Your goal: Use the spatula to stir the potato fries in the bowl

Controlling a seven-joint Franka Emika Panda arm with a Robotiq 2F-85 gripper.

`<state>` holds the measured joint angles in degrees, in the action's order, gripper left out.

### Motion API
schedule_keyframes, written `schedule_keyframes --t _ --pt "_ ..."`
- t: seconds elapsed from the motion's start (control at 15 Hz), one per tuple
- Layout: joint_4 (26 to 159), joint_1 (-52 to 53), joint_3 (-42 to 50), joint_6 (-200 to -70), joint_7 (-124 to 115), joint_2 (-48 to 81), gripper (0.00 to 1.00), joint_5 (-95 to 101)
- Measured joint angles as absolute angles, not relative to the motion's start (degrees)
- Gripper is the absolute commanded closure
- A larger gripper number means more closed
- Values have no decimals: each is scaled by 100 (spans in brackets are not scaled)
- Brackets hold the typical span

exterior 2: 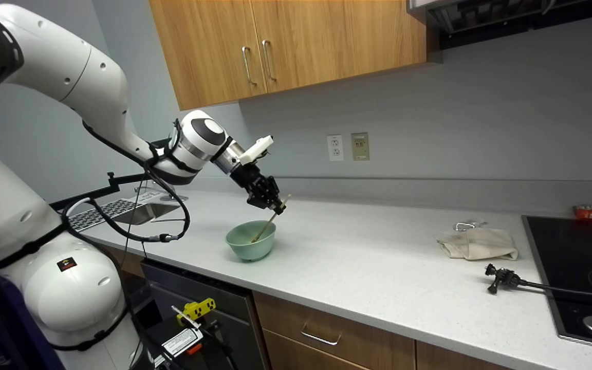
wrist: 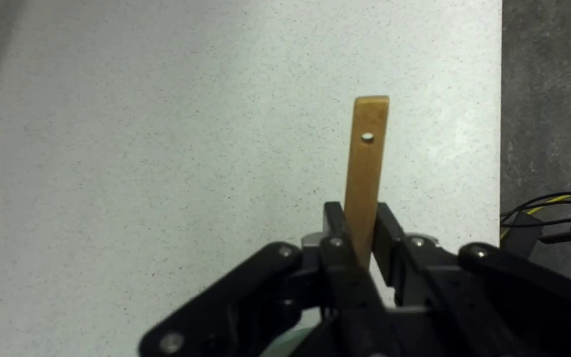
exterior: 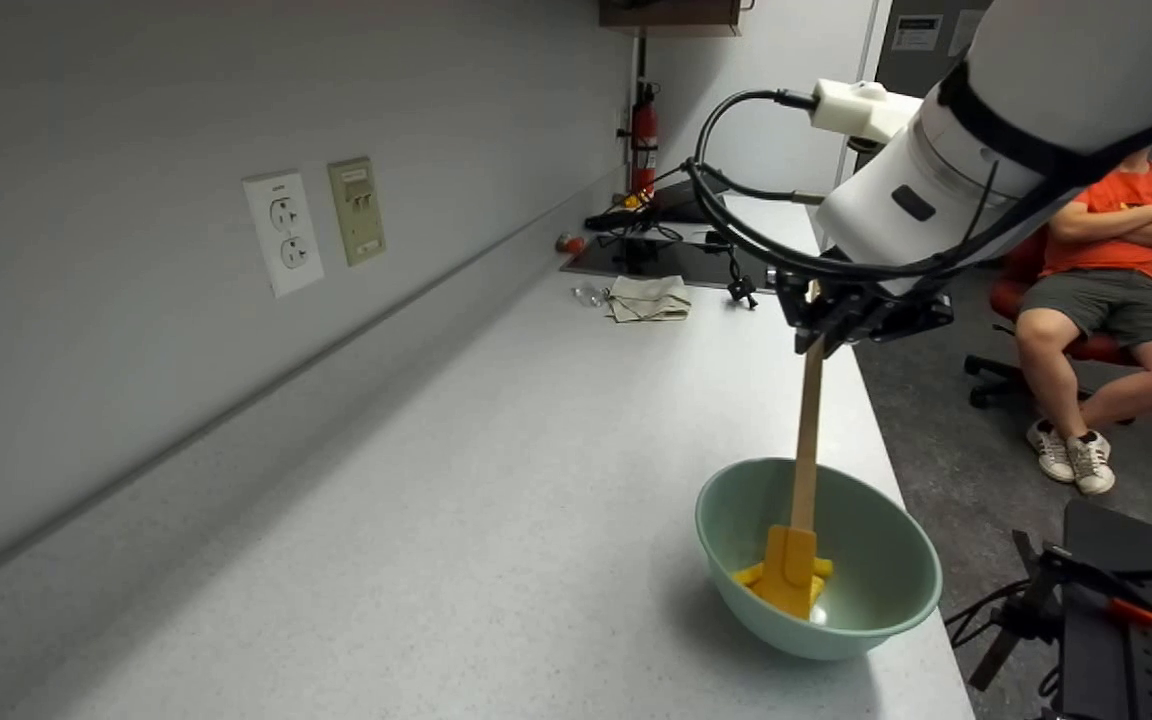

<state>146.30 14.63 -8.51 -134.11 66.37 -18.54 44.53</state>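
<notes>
Yellow-bladed spatula (exterior: pixel 804 490) pinched, the gripper (wrist: pixel 359 213) is risking shoving the mint-green bowl (exterior: pixel 871 562) off the countertop (exterior: pixel 456 500), toward three o'clock in an exterior view, if overpressing.

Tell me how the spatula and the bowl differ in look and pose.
The spatula is long and slim, wood with a yellow-orange blade; the bowl is round and mint-green. The spatula leans, pinched in the gripper; the bowl sits upright on the counter. The spatula reaches down inside, while the bowl contains its blade and the fries. Both show in all three views.
</notes>
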Motion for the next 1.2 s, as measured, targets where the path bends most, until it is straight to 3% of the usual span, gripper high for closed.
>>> schedule_keyframes --t 0.6,1.2 --pt "14610 1421 -1010 -14085 4594 -1477 96 5615" --pt "14323 1429 -888 -13553 5666 -1618 96 4967"
